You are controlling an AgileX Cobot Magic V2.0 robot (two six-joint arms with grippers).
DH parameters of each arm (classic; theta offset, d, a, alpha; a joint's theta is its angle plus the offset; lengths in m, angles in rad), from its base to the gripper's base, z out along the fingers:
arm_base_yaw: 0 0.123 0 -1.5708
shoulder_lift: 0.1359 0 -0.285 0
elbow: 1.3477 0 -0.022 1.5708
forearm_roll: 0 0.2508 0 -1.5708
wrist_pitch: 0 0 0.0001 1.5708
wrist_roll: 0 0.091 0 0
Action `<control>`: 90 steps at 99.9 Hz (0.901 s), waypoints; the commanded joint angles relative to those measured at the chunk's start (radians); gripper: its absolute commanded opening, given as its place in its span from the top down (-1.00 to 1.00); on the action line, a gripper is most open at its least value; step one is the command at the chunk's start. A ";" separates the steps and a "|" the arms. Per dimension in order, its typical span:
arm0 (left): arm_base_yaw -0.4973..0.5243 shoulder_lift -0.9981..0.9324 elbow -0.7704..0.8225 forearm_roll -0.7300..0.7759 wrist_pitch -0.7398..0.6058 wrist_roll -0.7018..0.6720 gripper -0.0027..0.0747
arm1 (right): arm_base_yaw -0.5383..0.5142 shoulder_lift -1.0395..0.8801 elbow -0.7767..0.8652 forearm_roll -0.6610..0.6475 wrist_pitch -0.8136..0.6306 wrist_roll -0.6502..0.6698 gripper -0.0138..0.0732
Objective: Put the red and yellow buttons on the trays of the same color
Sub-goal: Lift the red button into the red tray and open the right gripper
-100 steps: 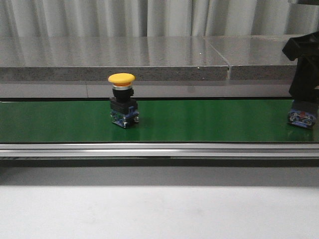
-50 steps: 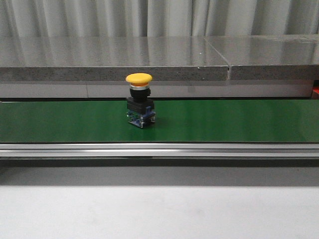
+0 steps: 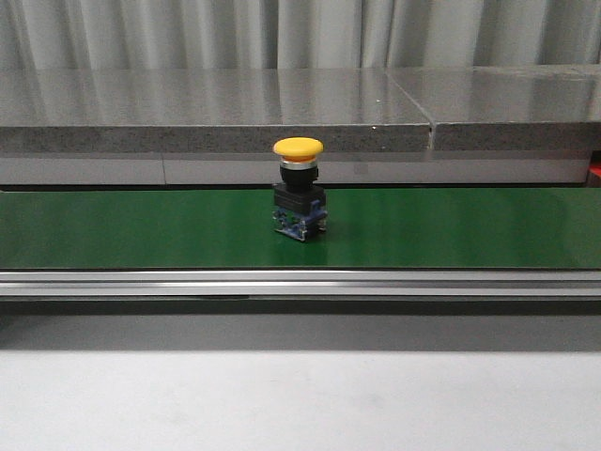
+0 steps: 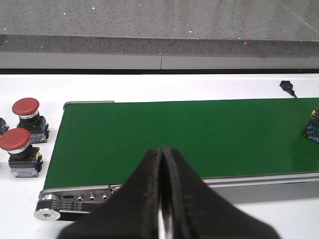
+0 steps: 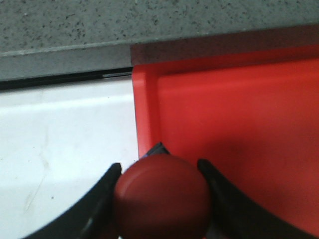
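Observation:
A yellow button (image 3: pixel 299 188) with a black and blue base stands upright on the green belt (image 3: pixel 113 230) in the front view. Its blue base shows at the edge of the left wrist view (image 4: pixel 313 130). My left gripper (image 4: pixel 161 150) is shut and empty, above the near edge of the belt (image 4: pixel 174 134). Two red buttons (image 4: pixel 26 112) (image 4: pixel 17 149) stand on the white table beside the belt's end. My right gripper (image 5: pixel 159 167) is shut on a red button (image 5: pixel 160 199), held over the corner of the red tray (image 5: pixel 239 129). No yellow tray shows.
A grey stone ledge (image 3: pixel 216 108) runs behind the belt. A metal rail (image 3: pixel 300 282) runs along the belt's front. A sliver of red (image 3: pixel 594 169) shows at the right edge of the front view. A small black part (image 4: pixel 286 85) lies on the white table behind the belt.
The yellow button has travelled to the right along the belt. The right arm, with a blue-based button under it, has left the front view at the right edge.

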 commanded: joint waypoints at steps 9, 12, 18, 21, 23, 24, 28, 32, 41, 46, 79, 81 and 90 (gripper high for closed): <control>-0.007 0.006 -0.031 -0.017 -0.070 0.001 0.98 | -0.005 0.041 -0.120 -0.038 -0.032 -0.010 0.20; -0.007 0.006 -0.031 -0.017 -0.070 0.001 0.98 | -0.006 0.053 -0.130 -0.048 -0.032 -0.010 0.20; -0.007 0.006 -0.031 -0.017 -0.070 0.001 0.98 | -0.007 0.076 -0.148 -0.068 -0.033 -0.010 0.20; -0.007 0.006 -0.031 -0.017 -0.070 0.001 0.98 | -0.009 0.084 -0.156 -0.075 -0.032 -0.010 0.20; -0.007 0.006 -0.031 -0.017 -0.070 0.001 0.98 | -0.009 0.091 -0.161 -0.075 -0.030 -0.010 0.20; -0.007 0.006 -0.031 -0.017 -0.070 0.001 0.98 | -0.009 0.094 -0.165 -0.077 -0.030 -0.010 0.20; -0.007 0.006 -0.031 -0.017 -0.070 0.001 0.98 | -0.013 0.105 -0.173 -0.077 -0.027 -0.010 0.20; -0.007 0.006 -0.031 -0.017 -0.070 0.001 0.98 | -0.016 0.115 -0.181 -0.077 -0.027 -0.010 0.20; -0.007 0.006 -0.031 -0.017 -0.070 0.001 0.98 | -0.021 0.129 -0.186 -0.077 -0.028 -0.010 0.20; -0.007 0.006 -0.031 -0.017 -0.070 0.001 0.98 | -0.025 0.137 -0.186 -0.077 -0.031 -0.010 0.20; -0.007 0.006 -0.031 -0.017 -0.070 0.001 0.98 | -0.042 0.168 -0.187 -0.066 -0.028 -0.010 0.13; -0.007 0.006 -0.031 -0.017 -0.070 0.001 0.98 | -0.042 0.168 -0.187 -0.066 -0.029 -0.010 0.09; -0.007 0.006 -0.031 -0.017 -0.070 0.001 0.98 | -0.042 0.168 -0.187 -0.061 -0.032 -0.010 -0.12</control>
